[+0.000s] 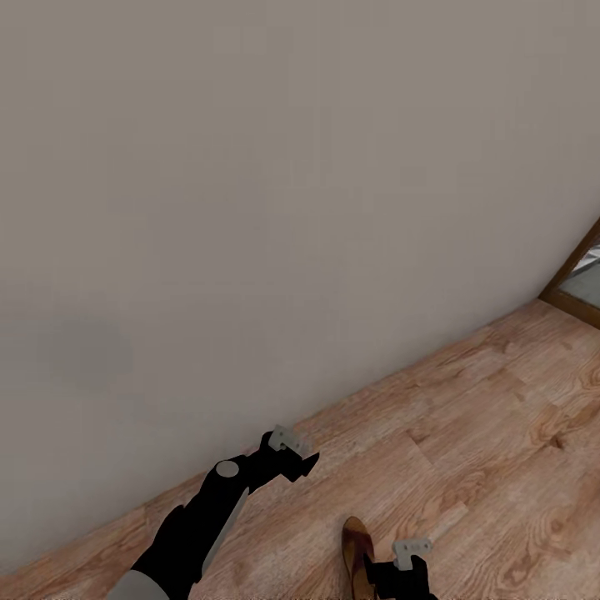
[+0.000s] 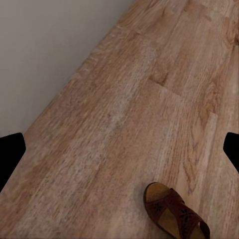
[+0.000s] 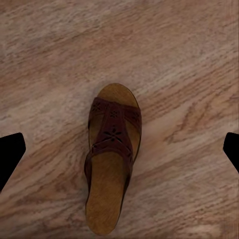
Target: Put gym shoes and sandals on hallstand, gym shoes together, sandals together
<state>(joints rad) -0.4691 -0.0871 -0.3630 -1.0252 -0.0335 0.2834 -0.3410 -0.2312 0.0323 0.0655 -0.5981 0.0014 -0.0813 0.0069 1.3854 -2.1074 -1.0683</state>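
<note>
Here a single brown sandal [image 3: 113,158] lies flat on the corridor floor [image 3: 189,59], sole down, with a broad dark strap cut through with small flower-shaped holes over a tan insole. No brand or writing can be read on it. In the head view it sits near the bottom edge of the picture, just beside the right gripper [image 1: 406,557], well out from the wall. The right wrist view looks straight down on it, and the gripper's dark fingertips [image 3: 11,152] sit far apart at either side of the sandal, spread and touching nothing. The left gripper [image 1: 292,450] hovers over the planks close to where floor meets wall, its fingers likewise spread wide and empty; its wrist view catches the sandal's toe end. The floor is warm brown wood-grain laminate. A plain beige-grey wall [image 1: 275,192] rises beyond it, and a wood-framed opening [image 1: 575,279] shows at the far right.
</note>
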